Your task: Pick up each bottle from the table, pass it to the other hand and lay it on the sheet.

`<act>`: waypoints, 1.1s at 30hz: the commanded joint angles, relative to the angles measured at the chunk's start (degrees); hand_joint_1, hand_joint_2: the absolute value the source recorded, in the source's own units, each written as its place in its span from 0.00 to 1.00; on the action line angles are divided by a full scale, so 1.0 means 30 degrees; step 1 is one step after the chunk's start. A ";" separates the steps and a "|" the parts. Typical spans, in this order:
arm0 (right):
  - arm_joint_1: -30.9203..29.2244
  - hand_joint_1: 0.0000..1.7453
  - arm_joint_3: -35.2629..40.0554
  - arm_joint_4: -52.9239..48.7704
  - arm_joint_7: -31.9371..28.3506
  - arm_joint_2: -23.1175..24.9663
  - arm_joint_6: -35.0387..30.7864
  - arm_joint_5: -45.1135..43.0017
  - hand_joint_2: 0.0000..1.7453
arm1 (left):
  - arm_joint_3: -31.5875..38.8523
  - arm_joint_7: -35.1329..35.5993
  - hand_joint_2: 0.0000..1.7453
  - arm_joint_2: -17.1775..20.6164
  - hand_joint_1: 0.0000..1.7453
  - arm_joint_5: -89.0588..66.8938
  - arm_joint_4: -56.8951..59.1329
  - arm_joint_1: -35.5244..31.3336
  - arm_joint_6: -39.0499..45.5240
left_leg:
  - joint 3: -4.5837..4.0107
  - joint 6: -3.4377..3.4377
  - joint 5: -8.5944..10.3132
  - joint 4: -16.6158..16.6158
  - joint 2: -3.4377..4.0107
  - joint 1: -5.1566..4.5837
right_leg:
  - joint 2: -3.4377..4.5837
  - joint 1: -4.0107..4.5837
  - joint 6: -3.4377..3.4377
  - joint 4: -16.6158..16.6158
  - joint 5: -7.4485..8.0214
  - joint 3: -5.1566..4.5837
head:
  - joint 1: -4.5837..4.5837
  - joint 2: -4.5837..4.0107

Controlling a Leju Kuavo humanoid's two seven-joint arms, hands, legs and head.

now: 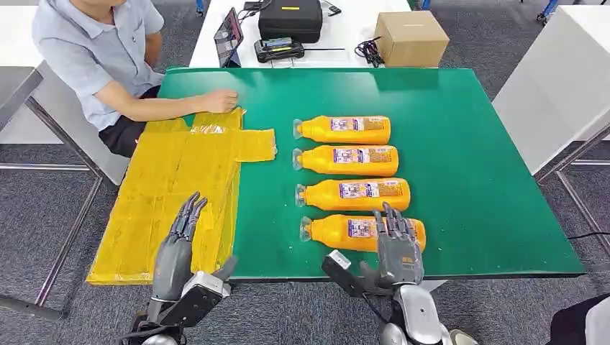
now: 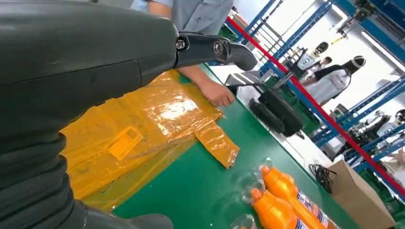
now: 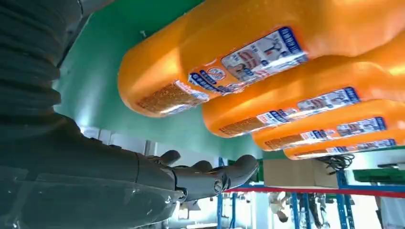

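Reaching at lower centre, your right hand (image 1: pixel 398 241) hovered open over the nearest bottle (image 1: pixel 338 231) — ungrasped (left hand (image 1: pixel 180 241) open, empty) — closing came next.

The robot's two silver arms reached up from below, both raised side by side. The left hand (image 1: pixel 178 241) was held flat with its fingers (image 1: pixel 188 213) straight and close together, pointing forward, and it gripped nothing. The right hand (image 1: pixel 398 244) was likewise extended palm down with its fingers (image 1: pixel 392 221) stretched forward and slightly apart, also holding nothing. In the right wrist view its thumb (image 3: pixel 210 177) stuck out, clear of any object.
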 commanded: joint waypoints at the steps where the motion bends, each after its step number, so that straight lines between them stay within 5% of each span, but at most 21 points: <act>1: -0.1874 0.00 0.0131 0.2750 0.0175 -0.0908 0.0707 0.0173 1.00 | -0.0499 -0.0012 1.00 -0.0026 0.00 -0.0006 0.1395 -0.0718 -0.0272 | 0.0132 -0.0043 -0.0060 0.0003 0.0032 0.0035 | 0.0014 0.0042 -0.0058 -0.0022 -0.0042 0.0139 | -0.0007 0.0000; 33: -0.3707 0.00 0.0480 0.5725 0.1478 -0.2200 0.2551 0.1255 1.00 | -0.1401 0.0155 1.00 0.0289 0.00 0.0220 0.1803 -0.0860 -0.0292 | 0.0119 -0.0038 -0.0040 -0.0013 0.0019 0.0031 | 0.0004 0.0037 -0.0047 -0.0036 -0.0025 0.0128 | 0.0000 0.0000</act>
